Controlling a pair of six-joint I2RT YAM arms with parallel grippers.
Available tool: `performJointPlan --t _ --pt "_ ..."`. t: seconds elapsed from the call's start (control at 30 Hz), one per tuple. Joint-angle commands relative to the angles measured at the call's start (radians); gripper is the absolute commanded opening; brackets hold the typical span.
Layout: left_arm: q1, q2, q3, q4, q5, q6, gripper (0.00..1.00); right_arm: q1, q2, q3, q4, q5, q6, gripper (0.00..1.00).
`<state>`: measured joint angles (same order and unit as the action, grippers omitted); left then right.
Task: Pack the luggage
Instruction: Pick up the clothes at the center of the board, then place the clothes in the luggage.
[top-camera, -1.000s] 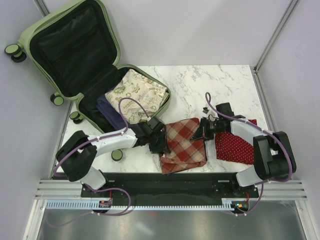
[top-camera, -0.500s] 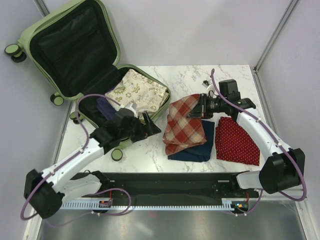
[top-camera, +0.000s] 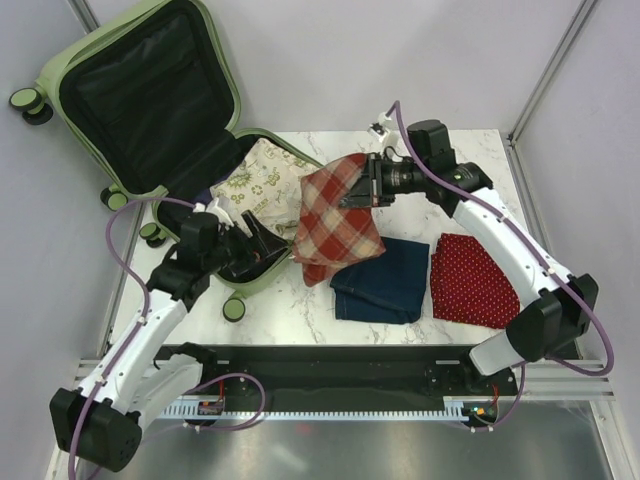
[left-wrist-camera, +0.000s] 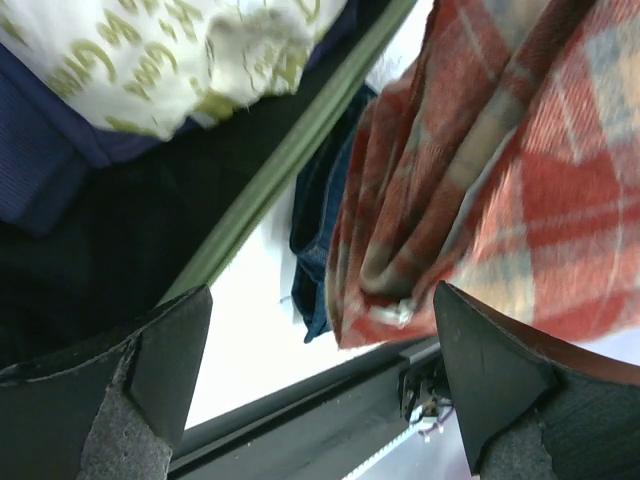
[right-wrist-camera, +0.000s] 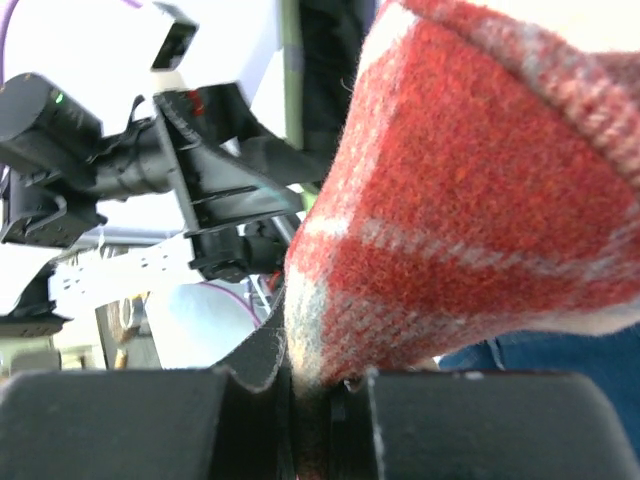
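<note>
The luggage (top-camera: 140, 100) lies open at the far left corner of the table (top-camera: 440, 160). Its lid stands up at the back left with the black lining facing out, and its base lies flat on the marble top. A caster wheel (top-camera: 233, 310) shows at the near edge of the base. Inside the base is a cream cloth with olive print (top-camera: 262, 180), and a dark navy garment (top-camera: 203, 197) lies beside it toward the left (only a strip of it shows from above).

The left end effector (top-camera: 258, 252) hangs over the near right rim of the base, with its fingers spread wide and nothing between them. In its wrist view the green rim (left-wrist-camera: 290, 160) runs diagonally between the fingers.

Just right of the luggage a red and tan plaid cloth (top-camera: 335, 215) hangs in the air. The right end effector (top-camera: 372, 182) pinches it at its upper far edge, its fingers pressed together on a fold of the wool (right-wrist-camera: 480, 180). The lower end of the cloth droops near the rim, and whether it touches cannot be told.

A folded blue denim garment (top-camera: 385, 280) lies flat on the table, partly under the plaid. A red cloth with white dots (top-camera: 475, 280) lies just beside it on the right.
</note>
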<state>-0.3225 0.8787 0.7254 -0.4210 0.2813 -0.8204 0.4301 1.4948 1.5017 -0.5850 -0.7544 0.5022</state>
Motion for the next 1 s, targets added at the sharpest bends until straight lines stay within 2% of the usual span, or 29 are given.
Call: performJointPlan --t 0.0,0.1,0.13,0.27,0.33,0.4,0.47,0.5,0.53,0.57,0.63,0.67,0.7,0.77,0.83,0.9,0.97 --pt "0.039 -0.024 0.097 -0.028 -0.039 0.069 0.98 0.062 0.057 0.124 0.088 -0.057 0.025 0.0" --pt "0.088 -0.036 0.164 -0.116 -0.167 0.076 0.98 0.116 0.132 0.207 0.12 -0.098 0.001 0.0" --pt "0.109 -0.044 0.198 -0.146 -0.271 0.069 0.98 0.142 0.156 0.231 0.128 -0.111 -0.01 0.0" --pt "0.149 -0.098 0.241 -0.261 -0.476 0.04 0.99 0.2 0.287 0.4 0.18 -0.226 -0.051 0.0" --pt "0.155 -0.138 0.25 -0.28 -0.568 0.03 1.0 0.232 0.395 0.483 0.206 -0.315 -0.059 0.0" --pt "0.157 -0.165 0.249 -0.291 -0.62 0.033 1.0 0.249 0.508 0.592 0.305 -0.388 -0.021 0.0" --pt "0.157 -0.198 0.247 -0.3 -0.682 0.047 1.0 0.26 0.588 0.643 0.484 -0.454 0.211 0.0" --pt "0.158 -0.205 0.247 -0.306 -0.698 0.052 1.0 0.263 0.66 0.635 0.833 -0.473 0.339 0.0" --pt "0.158 -0.213 0.241 -0.311 -0.718 0.056 1.0 0.262 0.706 0.629 1.045 -0.488 0.653 0.0" --pt "0.158 -0.222 0.236 -0.311 -0.725 0.063 1.0 0.257 0.848 0.717 1.258 -0.485 0.752 0.0" --pt "0.158 -0.225 0.223 -0.311 -0.726 0.067 1.0 0.249 1.026 0.935 1.207 -0.488 0.823 0.0" --pt "0.158 -0.225 0.215 -0.309 -0.726 0.069 1.0 0.243 1.173 1.11 1.147 -0.471 0.831 0.0" --pt "0.158 -0.222 0.2 -0.311 -0.726 0.069 1.0 0.234 1.218 1.138 1.153 -0.435 0.848 0.0" --pt "0.158 -0.21 0.186 -0.309 -0.712 0.072 1.0 0.204 1.263 1.03 1.148 -0.36 0.834 0.0" --pt "0.158 -0.196 0.178 -0.305 -0.688 0.081 1.0 0.18 1.254 0.881 1.099 -0.353 0.774 0.0" --pt "0.158 -0.172 0.172 -0.286 -0.671 0.099 1.0 0.17 1.199 0.795 0.919 -0.341 0.579 0.0" --pt "0.16 -0.156 0.163 -0.222 -0.628 0.142 1.0 0.165 1.15 0.712 0.803 -0.282 0.451 0.0"
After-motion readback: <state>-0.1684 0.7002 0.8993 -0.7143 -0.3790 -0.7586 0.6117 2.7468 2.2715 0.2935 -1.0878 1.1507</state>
